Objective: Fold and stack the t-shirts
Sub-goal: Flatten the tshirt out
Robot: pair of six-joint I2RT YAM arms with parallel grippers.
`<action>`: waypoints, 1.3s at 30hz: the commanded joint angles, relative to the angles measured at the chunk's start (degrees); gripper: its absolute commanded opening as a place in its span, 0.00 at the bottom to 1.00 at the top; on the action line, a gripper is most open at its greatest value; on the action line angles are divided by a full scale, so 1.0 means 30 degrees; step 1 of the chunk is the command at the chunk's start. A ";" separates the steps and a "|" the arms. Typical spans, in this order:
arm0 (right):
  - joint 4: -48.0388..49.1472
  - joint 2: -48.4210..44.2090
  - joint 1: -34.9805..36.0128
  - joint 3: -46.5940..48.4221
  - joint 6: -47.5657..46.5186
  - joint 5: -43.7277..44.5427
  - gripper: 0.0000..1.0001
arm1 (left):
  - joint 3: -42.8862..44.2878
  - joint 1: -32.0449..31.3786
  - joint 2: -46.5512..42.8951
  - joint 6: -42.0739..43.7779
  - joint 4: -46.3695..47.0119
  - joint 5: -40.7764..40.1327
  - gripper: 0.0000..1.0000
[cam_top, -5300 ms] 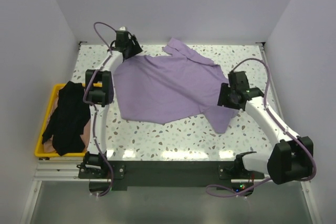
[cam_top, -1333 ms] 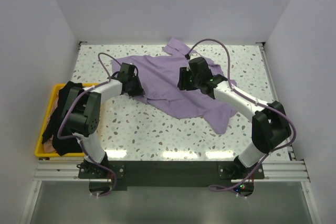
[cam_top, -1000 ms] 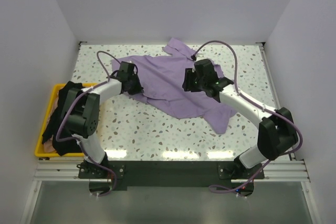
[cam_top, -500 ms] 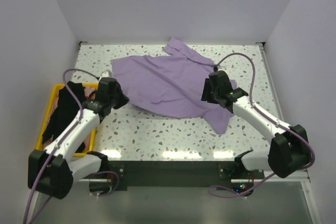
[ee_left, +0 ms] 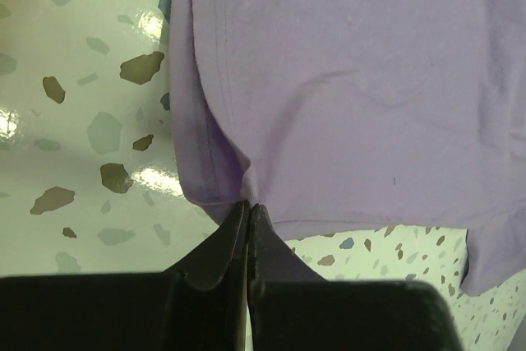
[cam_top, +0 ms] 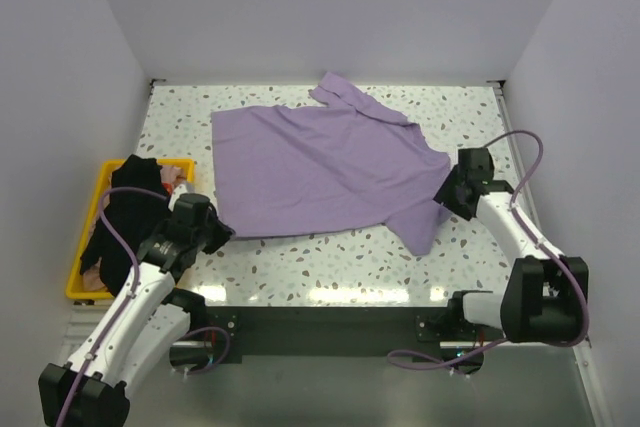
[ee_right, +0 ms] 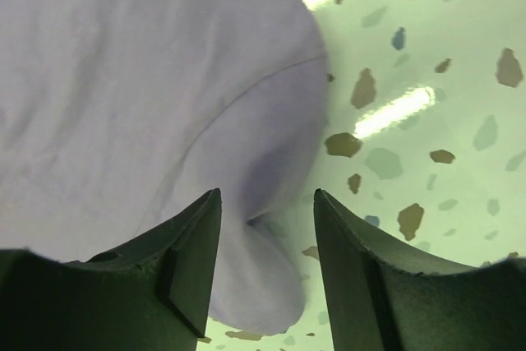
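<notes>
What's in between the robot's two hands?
The lavender t-shirt, spread on the table, fills the stretch from the left gripper to the right gripper, as the top view shows.

Robotics lab test cell: plain white panel walls [cam_top: 330, 7] boxed round a speckled terrazzo-look table [cam_top: 330, 257] on three sides. White-and-black left arm [cam_top: 140, 297] and right arm [cam_top: 505, 227] mounted on a black base plate [cam_top: 330, 319] and aluminium rail [cam_top: 110, 327] at the near edge. Purple cables [cam_top: 520, 142] looping loose; yellow plastic crate [cam_top: 100, 296] at the left side.
</notes>
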 commanded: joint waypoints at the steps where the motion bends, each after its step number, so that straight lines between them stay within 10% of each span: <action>1: 0.0040 -0.0434 -0.2074 -0.0466 0.0085 -0.0554 0.54 | 0.0125 -0.0061 -0.0037 -0.0127 -0.0260 0.0285 0.00; 24: 0.6046 0.6949 -0.4371 0.1056 0.1725 -0.2752 0.53 | 0.2089 -0.0061 0.0959 0.2219 0.0442 -0.0094 0.00; 33: 0.4938 0.6193 -0.4371 0.1436 0.1521 -0.4216 0.00 | 0.3025 -0.0061 0.1633 0.2393 0.0852 -0.0241 0.00; 39: 0.2330 0.1689 -0.4342 0.2985 0.1549 -0.5886 0.00 | 0.5572 -0.0032 0.2629 0.3272 0.0794 -0.1381 0.00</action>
